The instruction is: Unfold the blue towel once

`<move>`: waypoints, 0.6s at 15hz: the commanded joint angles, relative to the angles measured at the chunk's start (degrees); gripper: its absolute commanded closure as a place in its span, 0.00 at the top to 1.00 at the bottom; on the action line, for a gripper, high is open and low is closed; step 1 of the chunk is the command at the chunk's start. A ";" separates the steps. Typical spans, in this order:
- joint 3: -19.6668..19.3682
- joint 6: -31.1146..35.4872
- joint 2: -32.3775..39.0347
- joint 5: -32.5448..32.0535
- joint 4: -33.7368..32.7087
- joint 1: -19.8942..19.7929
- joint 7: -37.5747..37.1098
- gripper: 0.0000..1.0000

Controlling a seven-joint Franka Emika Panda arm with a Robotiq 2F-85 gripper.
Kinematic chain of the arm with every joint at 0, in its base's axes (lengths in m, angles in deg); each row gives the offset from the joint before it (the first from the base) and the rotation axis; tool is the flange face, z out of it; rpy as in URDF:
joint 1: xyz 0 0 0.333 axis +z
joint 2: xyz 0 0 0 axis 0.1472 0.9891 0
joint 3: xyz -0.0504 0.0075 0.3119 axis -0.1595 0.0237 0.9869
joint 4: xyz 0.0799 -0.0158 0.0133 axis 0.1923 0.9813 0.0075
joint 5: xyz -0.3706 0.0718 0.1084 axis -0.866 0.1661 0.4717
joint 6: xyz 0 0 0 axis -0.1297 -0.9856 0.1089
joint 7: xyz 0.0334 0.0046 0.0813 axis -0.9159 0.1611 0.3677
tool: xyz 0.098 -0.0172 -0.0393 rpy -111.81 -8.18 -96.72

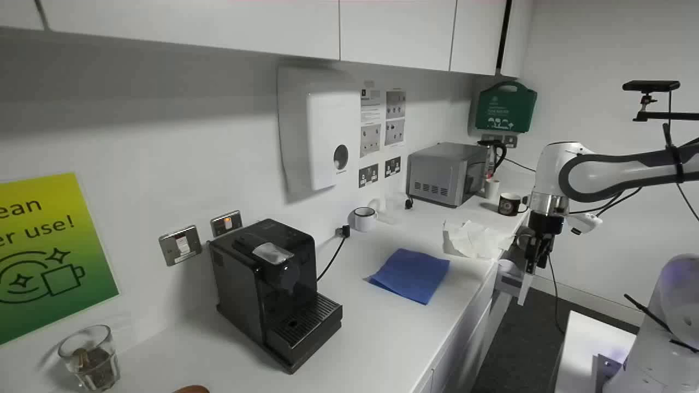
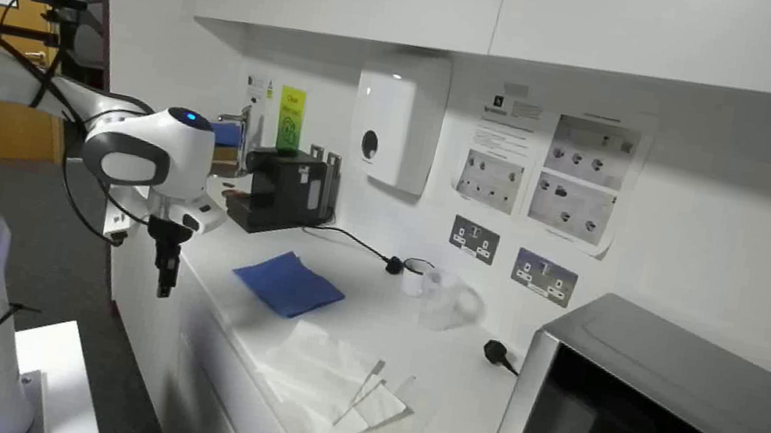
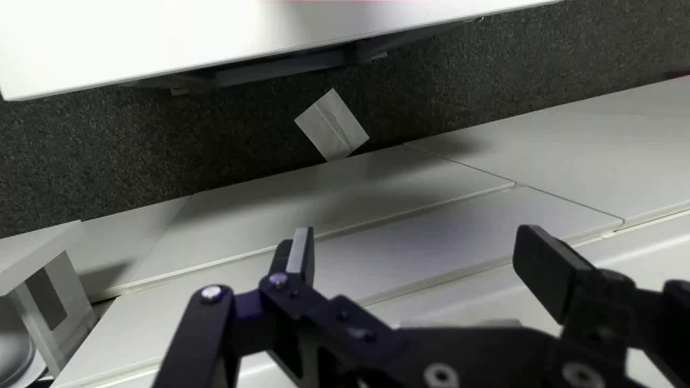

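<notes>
The blue towel (image 1: 412, 275) lies folded and flat on the white counter, with a loose corner towards the coffee machine. It also shows in an exterior view (image 2: 288, 284), between the coffee machine and the white paper sheets. The towel is out of the wrist view. My gripper (image 1: 535, 262) points down beyond the counter's front edge, to the side of the towel and apart from it. It also hangs before the counter front in an exterior view (image 2: 165, 281). In the wrist view, my gripper (image 3: 415, 250) has its fingers wide apart with nothing between them.
A black coffee machine (image 1: 273, 289) and crumpled white paper (image 1: 475, 240) flank the towel. A white mug (image 1: 365, 219) stands by the wall. A microwave (image 1: 445, 173) is farther along. Cabinet fronts (image 3: 404, 258) and a paper piece (image 3: 331, 126) on the floor show below my gripper.
</notes>
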 commanded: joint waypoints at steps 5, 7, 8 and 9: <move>2.44 0.60 1.09 0.74 -1.19 -0.50 -0.31 1.00; 4.49 1.82 1.67 1.15 -2.52 0.55 -1.42 1.00; 6.00 2.80 1.83 1.10 -3.21 1.01 -2.25 1.00; 7.08 4.08 2.01 1.59 -3.92 1.60 -2.89 1.00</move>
